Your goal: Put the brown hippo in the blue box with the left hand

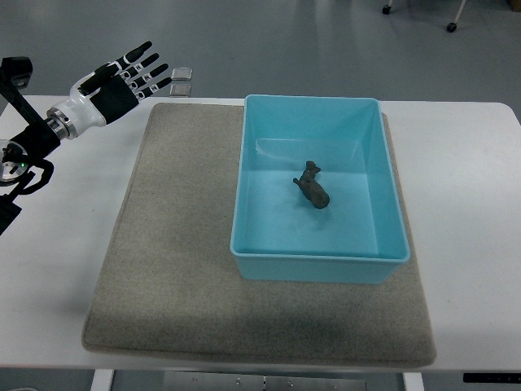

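A brown hippo [312, 185] lies on the floor of a blue box [316, 257], close to the middle and clear of all four walls. The toy's long axis runs on a diagonal across the box floor, from upper left to lower right in the picture; the end toward the upper left carries small raised bumps, the end toward the lower right is rounder and bulkier, though the figure is too small to say for certain which end is the head. The box sits open-topped on a grey mat [179, 269], over the mat's right half, its long sides running away from the robot. The mat covers most of a white table [468, 204].

The left hand [122, 81] hangs above the table's far left corner, well apart from the box and just off the mat's upper left corner. Its palm is black, its fingers stretched out straight and fanned toward the upper right, grasping nothing. The left arm [32, 138] reaches in from the picture's left edge, a silver wrist joint showing behind the hand. A small pale object [181, 80] sits at the table's far edge, just beside the fingertips. Grey floor lies beyond the table
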Available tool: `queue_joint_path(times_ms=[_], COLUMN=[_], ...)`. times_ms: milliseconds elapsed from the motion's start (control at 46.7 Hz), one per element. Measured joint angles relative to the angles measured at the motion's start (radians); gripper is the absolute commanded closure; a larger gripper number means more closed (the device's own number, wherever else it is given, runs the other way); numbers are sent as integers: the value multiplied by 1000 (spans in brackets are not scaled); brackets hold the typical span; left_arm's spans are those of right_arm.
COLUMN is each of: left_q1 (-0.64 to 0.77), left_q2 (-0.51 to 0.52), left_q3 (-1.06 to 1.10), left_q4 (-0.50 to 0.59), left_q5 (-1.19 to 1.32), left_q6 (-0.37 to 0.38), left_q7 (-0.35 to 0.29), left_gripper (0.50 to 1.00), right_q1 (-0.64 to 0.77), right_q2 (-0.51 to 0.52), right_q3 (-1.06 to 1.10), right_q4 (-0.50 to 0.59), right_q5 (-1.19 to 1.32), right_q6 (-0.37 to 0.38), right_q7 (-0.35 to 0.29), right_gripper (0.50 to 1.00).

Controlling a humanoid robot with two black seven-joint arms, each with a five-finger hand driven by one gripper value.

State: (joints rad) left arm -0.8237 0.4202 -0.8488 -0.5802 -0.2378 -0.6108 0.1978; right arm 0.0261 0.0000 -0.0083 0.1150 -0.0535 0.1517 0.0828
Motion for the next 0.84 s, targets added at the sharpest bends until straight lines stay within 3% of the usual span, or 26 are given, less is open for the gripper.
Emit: queue_joint_path(times_ms=[835], left_q1=[12], left_q2=[0], left_q3=[-9], left_q4=[-1], left_q5=[0], left_q6=[0], left_q7=[0], left_gripper=[500], right_q1=[-4], right_q2=[0], right_q3=[2], right_q4=[16], right_q5=[-6], right_q6=[14], right_q7=[0], right_gripper=[564])
